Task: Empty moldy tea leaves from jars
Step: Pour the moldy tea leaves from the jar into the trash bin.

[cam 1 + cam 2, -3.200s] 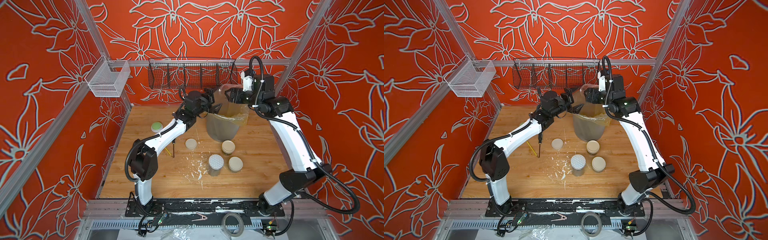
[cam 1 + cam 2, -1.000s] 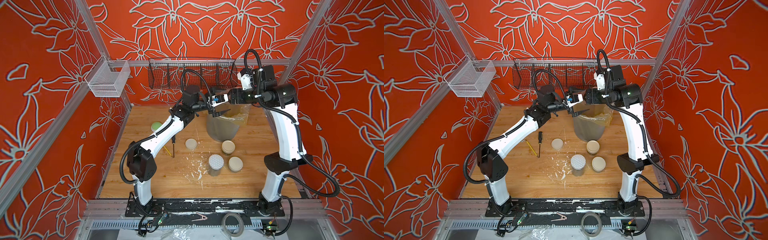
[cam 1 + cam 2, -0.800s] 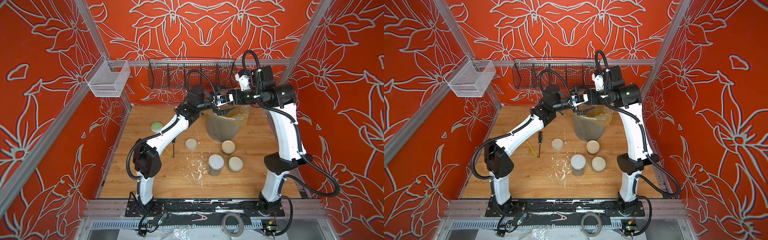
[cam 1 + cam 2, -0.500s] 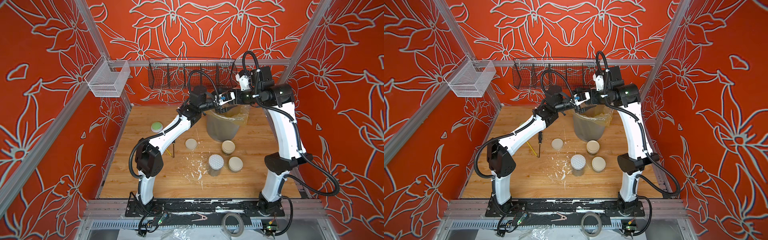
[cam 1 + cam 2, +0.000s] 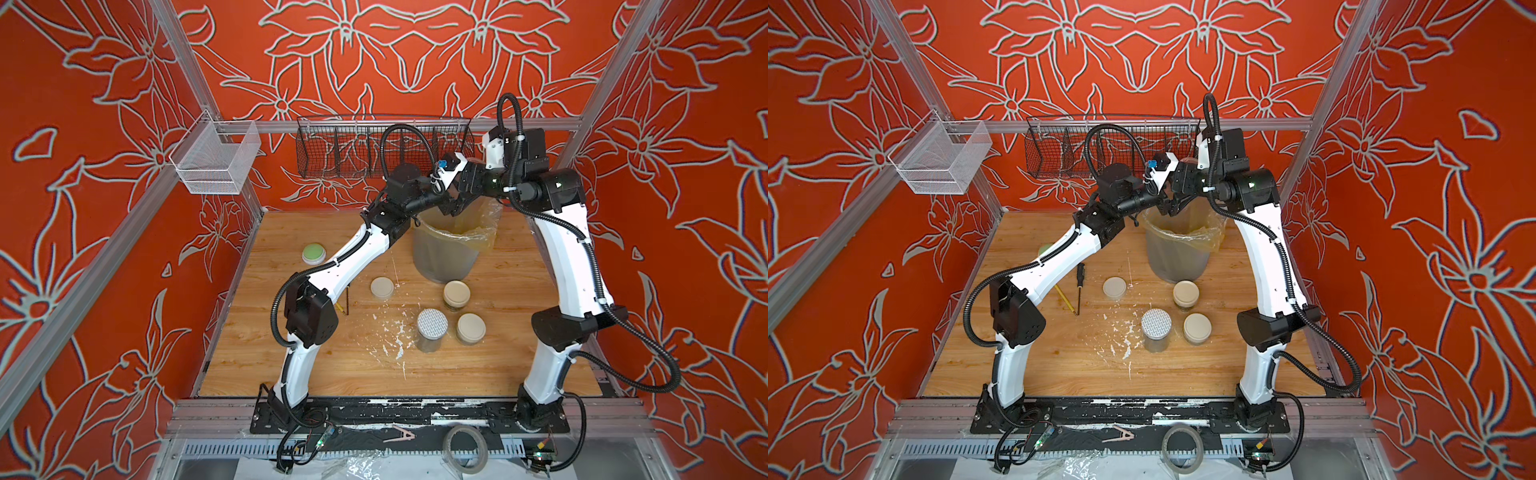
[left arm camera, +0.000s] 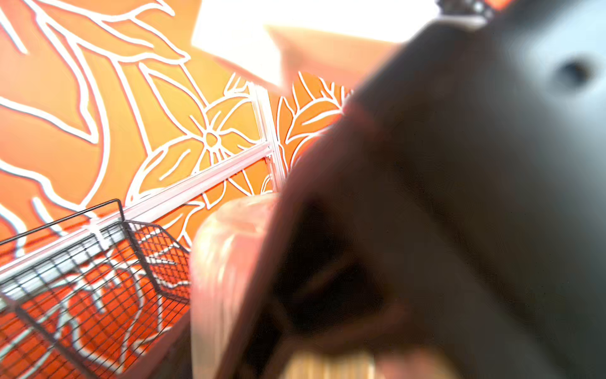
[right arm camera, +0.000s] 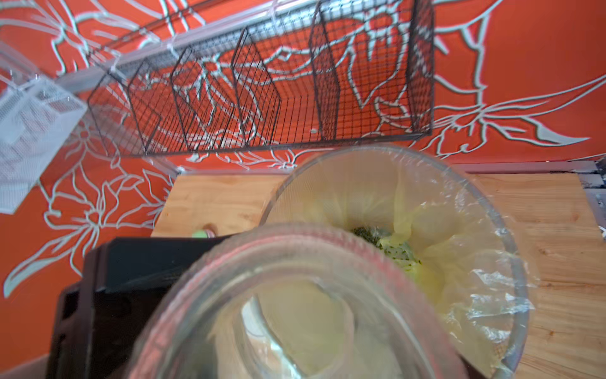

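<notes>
Right hand (image 5: 466,178) was closed on the open jar (image 7: 295,311) over the bin (image 7: 488,206), mouth tipped down at the liner (image 7: 459,262), so the tea leaves (image 7: 370,234) lay straight below it. Left hand (image 5: 439,194) sat right beside, couldn't tell if it gripped anything.

Place: robotics lab test cell
Enclosure: aluminium frame rails (image 5: 274,126), red floral-print walls (image 5: 395,50)
Inside: wooden worktop (image 5: 498,365), two white robot arms (image 5: 569,257)

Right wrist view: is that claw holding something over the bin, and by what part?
The right claw holds an open glass jar; where exactly it grips is hidden.
</notes>
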Motion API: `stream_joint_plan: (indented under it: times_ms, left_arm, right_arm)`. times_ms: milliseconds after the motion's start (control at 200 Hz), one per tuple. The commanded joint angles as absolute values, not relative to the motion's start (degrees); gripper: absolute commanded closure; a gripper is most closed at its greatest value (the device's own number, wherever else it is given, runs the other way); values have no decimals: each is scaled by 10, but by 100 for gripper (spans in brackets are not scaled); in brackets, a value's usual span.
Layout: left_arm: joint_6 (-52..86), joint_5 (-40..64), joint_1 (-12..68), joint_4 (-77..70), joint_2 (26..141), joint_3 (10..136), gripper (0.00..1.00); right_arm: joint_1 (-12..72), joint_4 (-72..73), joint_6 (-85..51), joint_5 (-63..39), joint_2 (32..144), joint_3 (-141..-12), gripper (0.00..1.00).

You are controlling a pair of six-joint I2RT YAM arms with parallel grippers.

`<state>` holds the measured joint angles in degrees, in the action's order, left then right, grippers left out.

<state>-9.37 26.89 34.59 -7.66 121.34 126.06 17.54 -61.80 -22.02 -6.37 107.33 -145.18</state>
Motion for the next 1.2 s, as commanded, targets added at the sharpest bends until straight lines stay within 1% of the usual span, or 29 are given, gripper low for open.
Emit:
stream_joint_plan:
  times_ms: [0,35,65,200,310,460,601,656,691,716,761,816,841,876,946,976,1001,1021,1081,1111,1136,1196]
  left_arm:
    - [52,180,342,-28,1218,1299,9]
    - [40,183,342,-24,1216,1296,0]
    - [31,185,342,-21,1215,1291,3]
    - [-27,181,342,20,1202,1283,3]
    - [-88,176,342,47,1174,1249,3]
    - [-136,168,342,53,1122,1173,3]
    - [-127,169,342,24,1061,1085,3]
    - [-115,167,342,5,1032,1049,3]
    - [-106,165,342,-4,1013,1026,3]
    - [-100,163,342,-12,1001,1013,3]
    - [-90,159,342,-22,982,992,3]
    - [-79,156,342,-26,963,975,3]
    - [-71,153,341,-28,955,969,3]
    - [-61,150,342,-28,946,963,3]
    - [-42,145,342,-25,933,954,3]
    - [-32,142,341,-20,927,951,3]
    - [-25,139,341,-15,924,953,3]
    - [-17,137,340,-11,923,953,3]
    - [19,121,338,6,921,963,3]
    - [43,117,336,18,922,972,3]
    - [64,117,333,29,924,981,3]
    - [112,125,326,52,929,999,3]
  right_arm:
    - [189,-584,-175,7,1069,-1489,100]
    - [189,-590,-169,17,1074,-1500,100]
    - [189,-592,-162,25,1076,-1506,100]
    - [187,-594,-135,72,1079,-1516,100]
    - [183,-596,-119,102,1079,-1516,100]
    - [179,-596,-115,105,1083,-1513,100]
    - [182,-601,-109,81,1099,-1473,100]
    - [205,-632,-65,141,1124,-1474,100]
    - [221,-663,-34,188,1148,-1491,100]
    - [226,-682,-25,203,1164,-1511,100]
    - [222,-719,-39,176,1187,-1556,100]
    - [200,-729,-74,63,1199,-1588,100]
    - [194,-716,-88,47,1194,-1582,100]
    - [203,-696,-80,86,1186,-1565,100]
    - [246,-662,2,246,1177,-1530,100]
    - [254,-664,20,271,1181,-1528,100]
    - [251,-677,15,263,1186,-1536,100]
    - [244,-692,1,231,1189,-1547,100]
    - [203,-716,-73,58,1191,-1565,100]
    - [182,-707,-110,4,1184,-1551,100]
    - [179,-696,-122,8,1177,-1536,100]
    - [200,-674,-83,110,1159,-1504,100]
